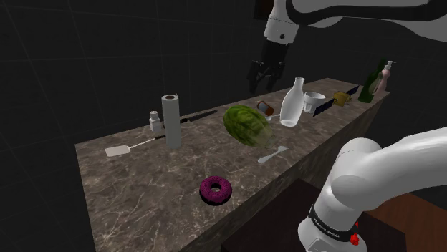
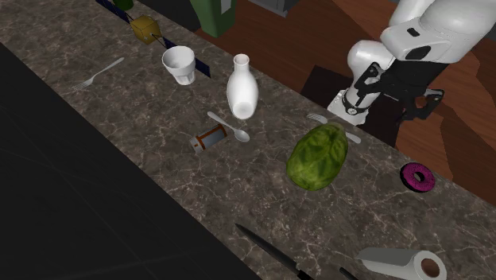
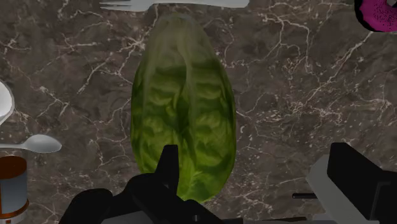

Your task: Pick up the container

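Observation:
The container looks to be a small brown jar with a white end (image 2: 208,141), lying on its side on the dark marble counter beside a spoon (image 2: 229,127). It lies between the green cabbage (image 1: 247,125) and the white vase (image 1: 292,104), partly hidden behind the cabbage (image 1: 265,107). My black gripper (image 1: 262,80) hangs open well above the counter, over the cabbage's far side. In the wrist view its fingers (image 3: 169,167) stand wide apart over the end of the cabbage (image 3: 183,108), with nothing between them. The jar (image 3: 13,188) lies off to one side, by the spoon (image 3: 38,144).
A white cup (image 1: 314,100), a green bottle (image 1: 369,84) and a soap dispenser (image 1: 385,74) stand at the counter's far end. An upright paper roll (image 1: 171,122), a small capped bottle (image 1: 154,122), a knife (image 1: 197,114), a spatula (image 1: 125,149), a fork (image 1: 272,154) and a purple donut (image 1: 215,190) are nearer.

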`<action>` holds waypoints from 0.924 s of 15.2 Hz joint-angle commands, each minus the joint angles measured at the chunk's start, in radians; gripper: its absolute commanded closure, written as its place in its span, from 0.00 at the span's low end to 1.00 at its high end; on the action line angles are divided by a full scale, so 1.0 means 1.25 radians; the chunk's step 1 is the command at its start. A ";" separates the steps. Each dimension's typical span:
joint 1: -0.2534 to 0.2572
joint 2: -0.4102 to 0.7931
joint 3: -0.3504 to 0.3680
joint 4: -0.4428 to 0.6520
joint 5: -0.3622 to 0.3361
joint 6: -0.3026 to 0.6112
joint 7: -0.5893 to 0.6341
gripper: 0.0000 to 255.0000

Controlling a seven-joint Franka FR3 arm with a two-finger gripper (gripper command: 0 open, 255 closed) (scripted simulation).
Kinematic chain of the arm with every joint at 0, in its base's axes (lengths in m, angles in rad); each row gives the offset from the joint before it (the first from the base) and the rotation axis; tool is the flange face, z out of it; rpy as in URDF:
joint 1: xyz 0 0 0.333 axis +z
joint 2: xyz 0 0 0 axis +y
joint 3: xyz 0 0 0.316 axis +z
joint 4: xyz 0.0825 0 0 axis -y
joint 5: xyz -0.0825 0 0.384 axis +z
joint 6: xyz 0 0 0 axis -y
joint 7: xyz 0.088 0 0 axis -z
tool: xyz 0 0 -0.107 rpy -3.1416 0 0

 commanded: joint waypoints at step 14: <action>-0.057 0.226 -0.179 0.028 -0.075 0.193 -0.159 0.00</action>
